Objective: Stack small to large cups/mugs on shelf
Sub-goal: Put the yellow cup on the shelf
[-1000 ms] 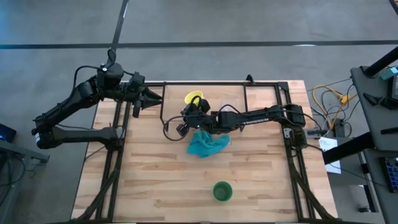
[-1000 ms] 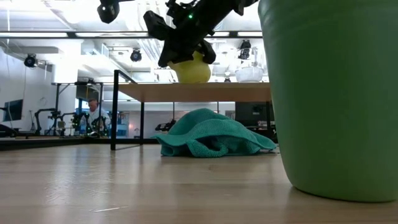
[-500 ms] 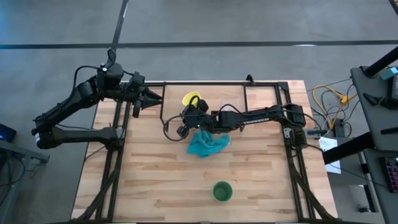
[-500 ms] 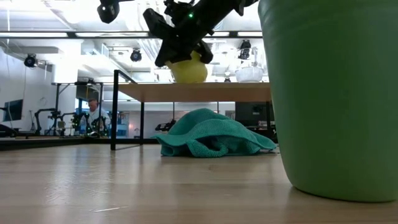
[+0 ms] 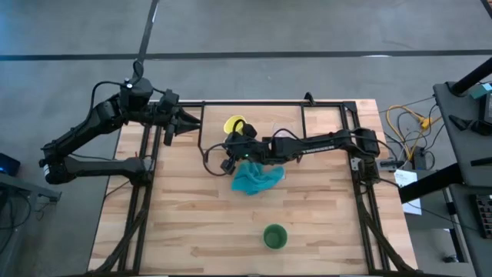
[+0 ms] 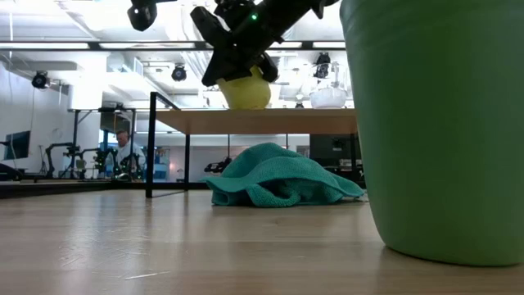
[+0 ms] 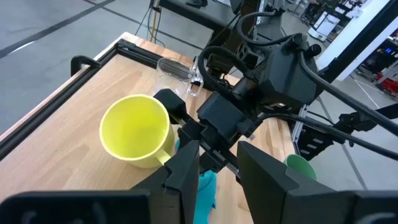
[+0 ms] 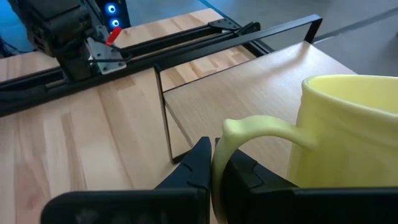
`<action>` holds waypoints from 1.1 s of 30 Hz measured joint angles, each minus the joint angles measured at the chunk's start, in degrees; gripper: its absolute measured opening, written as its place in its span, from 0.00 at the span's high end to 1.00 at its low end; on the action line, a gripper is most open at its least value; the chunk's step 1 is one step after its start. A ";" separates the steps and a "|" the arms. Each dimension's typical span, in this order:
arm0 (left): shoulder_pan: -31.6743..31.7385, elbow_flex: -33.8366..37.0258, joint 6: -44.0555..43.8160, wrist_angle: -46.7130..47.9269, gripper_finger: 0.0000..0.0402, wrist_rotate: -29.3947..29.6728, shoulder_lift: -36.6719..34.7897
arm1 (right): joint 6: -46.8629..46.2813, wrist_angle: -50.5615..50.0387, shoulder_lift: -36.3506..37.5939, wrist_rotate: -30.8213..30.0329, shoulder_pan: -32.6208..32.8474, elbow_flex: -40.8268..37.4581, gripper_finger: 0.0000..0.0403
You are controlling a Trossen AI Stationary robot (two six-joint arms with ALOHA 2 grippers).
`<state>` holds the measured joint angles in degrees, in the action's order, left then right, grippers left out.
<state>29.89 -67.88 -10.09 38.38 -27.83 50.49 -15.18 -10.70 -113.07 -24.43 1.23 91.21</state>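
Note:
The yellow mug (image 5: 234, 123) is at the left end of the low light-wood shelf (image 6: 270, 121), held there by my right gripper (image 5: 240, 139), which is shut on its handle. The small clear glass cup (image 7: 175, 70) stands on the shelf a little to the mug's right, also seen in the low view (image 6: 327, 95). The green cup (image 5: 274, 236) stands on its base on the tabletop near the near edge. My left gripper (image 7: 217, 163) is open and waits by the table's far-left corner (image 5: 182, 123), facing the mug. My right gripper pinches the yellow mug's handle (image 8: 219, 148) between its two fingers (image 8: 194, 163). It comes at a slant from the table's right side. The mug (image 6: 245, 90) sits mouth up, its base right at the shelf top; whether it rests there I cannot tell.
A crumpled teal cloth (image 5: 256, 178) lies on the tabletop just in front of the shelf, under my right arm. The shelf's thin black legs (image 6: 151, 146) and frame (image 8: 163, 111) stand beside the mug. A person shows far off in the room (image 6: 123, 149).
My right gripper has carried the yellow mug a short way toward the table's left edge along the shelf top, staying shut on the handle. The glass cup, green cup and cloth have kept their places.

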 joint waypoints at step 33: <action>-0.02 3.01 2.12 -0.43 0.76 0.76 2.33 | -0.20 -0.09 2.35 2.49 -0.76 -2.20 0.96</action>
<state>29.87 -64.87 -7.96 37.95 -27.07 52.82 -15.39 -10.79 -110.72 -21.93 0.47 89.01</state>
